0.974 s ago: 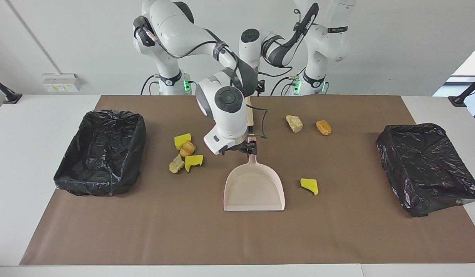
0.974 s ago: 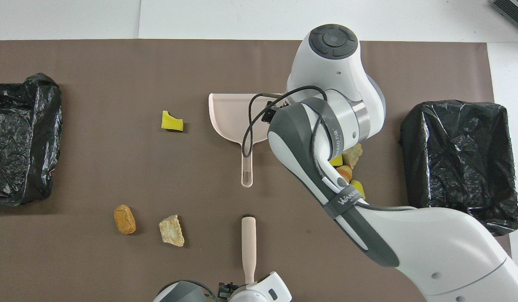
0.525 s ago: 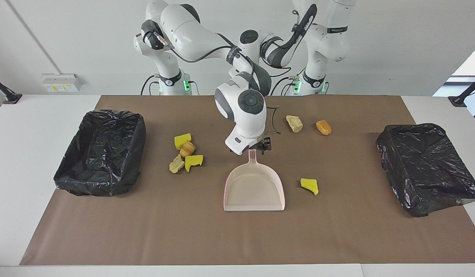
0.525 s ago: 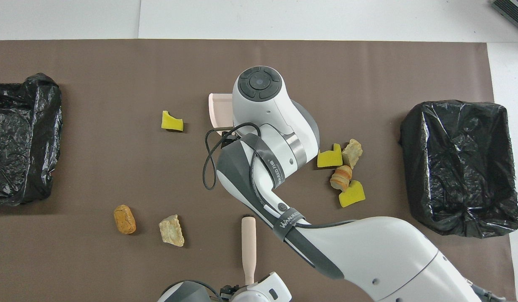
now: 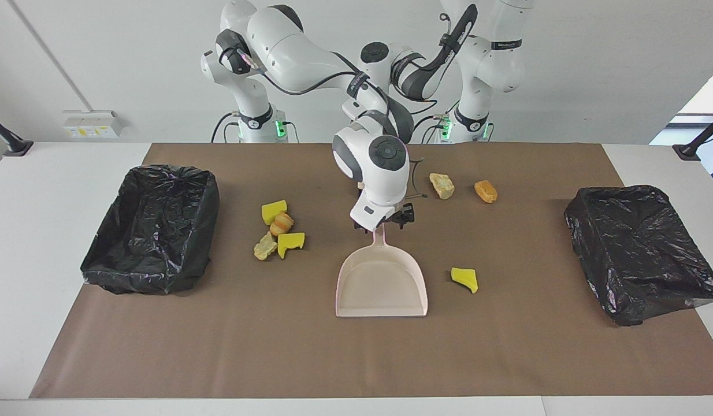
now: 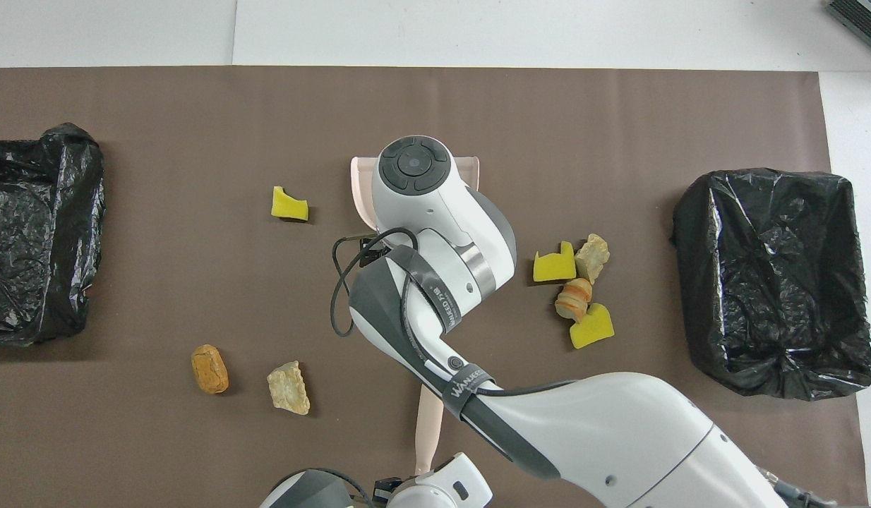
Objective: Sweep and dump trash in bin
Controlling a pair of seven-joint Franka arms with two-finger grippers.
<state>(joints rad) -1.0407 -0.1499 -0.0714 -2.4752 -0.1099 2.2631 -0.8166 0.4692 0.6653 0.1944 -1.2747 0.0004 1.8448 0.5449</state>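
Beige dustpan lies mid-counter; the right hand hangs over its handle, fingers spread. The left hand, clenched on the brush, sits at the robots' edge. Trash lies scattered beside the dustpan.

seven trash pieces, scattered on table

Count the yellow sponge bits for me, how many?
3: two yellow sponge wedges in the cluster toward the right arm's end, one yellow wedge alone beside the dustpan. The arm may hide more in the overhead view.
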